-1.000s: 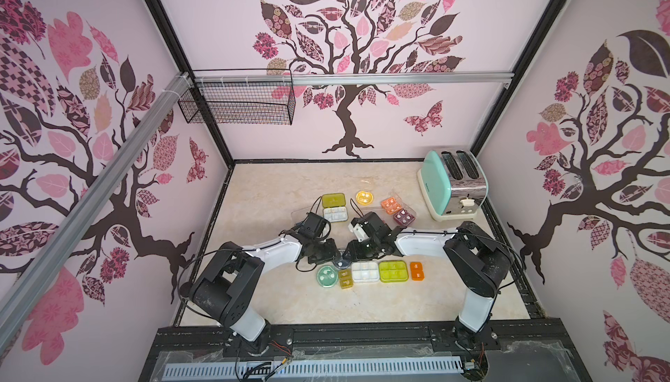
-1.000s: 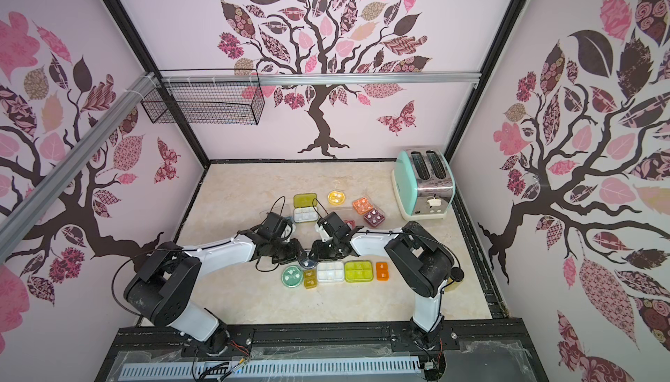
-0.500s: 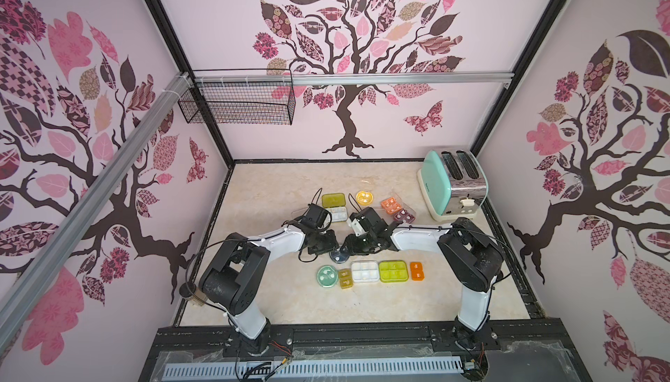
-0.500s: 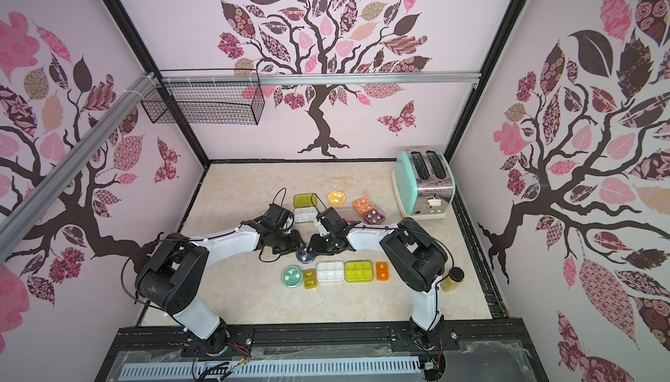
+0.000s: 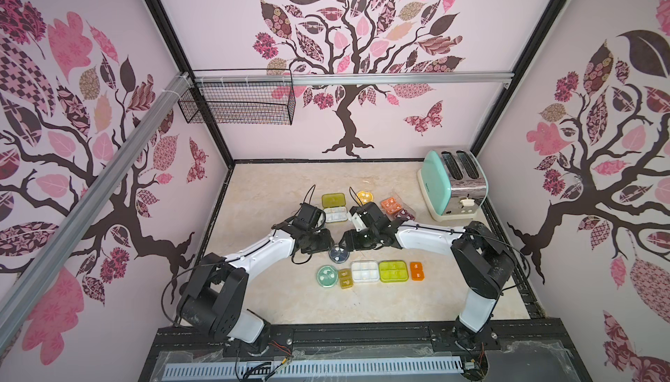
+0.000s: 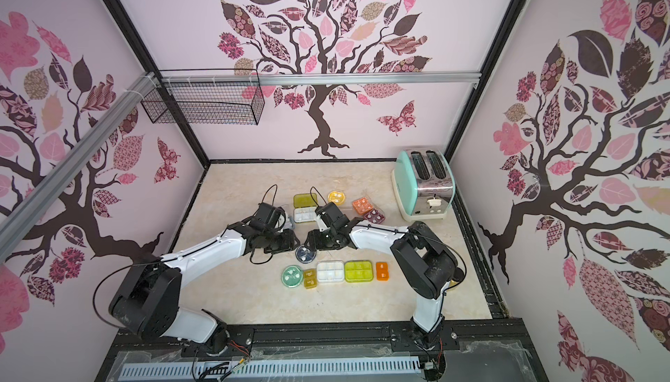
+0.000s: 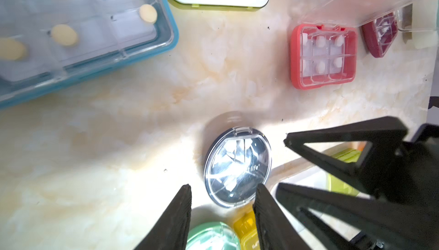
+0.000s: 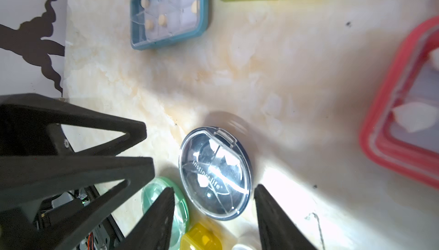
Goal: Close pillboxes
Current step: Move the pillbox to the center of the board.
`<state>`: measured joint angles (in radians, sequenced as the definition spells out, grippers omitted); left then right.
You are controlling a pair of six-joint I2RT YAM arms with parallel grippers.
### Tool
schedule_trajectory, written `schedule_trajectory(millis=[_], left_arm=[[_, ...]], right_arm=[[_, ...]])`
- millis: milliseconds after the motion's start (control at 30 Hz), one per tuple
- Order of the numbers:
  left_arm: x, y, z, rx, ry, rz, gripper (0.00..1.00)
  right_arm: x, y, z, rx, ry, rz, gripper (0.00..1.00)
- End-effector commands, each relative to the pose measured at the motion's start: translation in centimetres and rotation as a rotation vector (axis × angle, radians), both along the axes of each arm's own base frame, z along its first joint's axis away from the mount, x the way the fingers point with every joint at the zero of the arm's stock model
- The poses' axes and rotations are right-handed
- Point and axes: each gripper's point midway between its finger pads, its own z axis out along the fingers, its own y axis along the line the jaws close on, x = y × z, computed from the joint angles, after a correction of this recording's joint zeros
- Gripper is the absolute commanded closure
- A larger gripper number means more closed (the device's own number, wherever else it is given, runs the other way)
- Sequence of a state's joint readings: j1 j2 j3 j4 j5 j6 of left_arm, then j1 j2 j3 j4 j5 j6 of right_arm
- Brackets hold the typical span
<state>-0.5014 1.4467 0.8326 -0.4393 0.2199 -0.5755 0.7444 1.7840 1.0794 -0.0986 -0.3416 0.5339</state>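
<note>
1. Resting flat on the bench (image 5: 275,188), the navy round pillbox (image 5: 339,254) has its clear lid down. It lies just behind the front row, nearest the green round pillbox (image 5: 327,275) and the amber pillbox (image 5: 344,278).
2. Left tool (image 7: 223,186): the jaws are partly parted with nothing clamped between them. The fingertips stand to either side of the near edge of the navy round pillbox. They do not touch it.
3. Right tool (image 8: 214,187): the jaws are likewise partly parted and grip nothing. It faces the left tool across the same pillbox, its fingertips flanking the rim. They do not touch it.
4. Front row, in both top views: the green round pillbox, amber pillbox, white pillbox (image 5: 365,271), lime pillbox (image 5: 393,270) and orange pillbox (image 5: 416,271) lie side by side with their lids down.
5. Change from one second ago: both wrists stand slightly nearer the back wall, and the navy round pillbox shows more fully between the tools. The front row lies where it lay.
</note>
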Motion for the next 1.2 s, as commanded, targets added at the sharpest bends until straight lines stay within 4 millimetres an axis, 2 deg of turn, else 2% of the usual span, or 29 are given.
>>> schedule_trajectory(millis=[0,133,200,433,800,1167], left_arm=[[-1.9,1.9,-1.4,0.046,0.047,0.032,0.53],[-2.0,1.8,-0.5,0.005,0.017,0.036,0.51],[-1.6,1.4,0.3,-0.008,-0.007,0.018,0.50],[-0.4,1.6,2.2,0.022,-0.044,0.011,0.36],[-0.4,1.6,0.8,0.013,-0.007,0.030,0.34],[-0.1,2.7,1.1,0.068,-0.027,0.053,0.34]], right_arm=[[-0.5,-0.9,0.0,-0.027,0.000,0.003,0.45],[-0.7,-1.2,-1.3,-0.052,0.019,0.006,0.44],[-0.6,-1.4,-2.1,-0.065,0.037,0.012,0.41],[-0.8,-1.6,-3.4,-0.077,0.071,0.015,0.38],[-0.7,0.0,-4.3,-0.039,0.101,0.034,0.43],[-0.8,3.6,-4.2,0.008,0.105,0.092,0.47]])
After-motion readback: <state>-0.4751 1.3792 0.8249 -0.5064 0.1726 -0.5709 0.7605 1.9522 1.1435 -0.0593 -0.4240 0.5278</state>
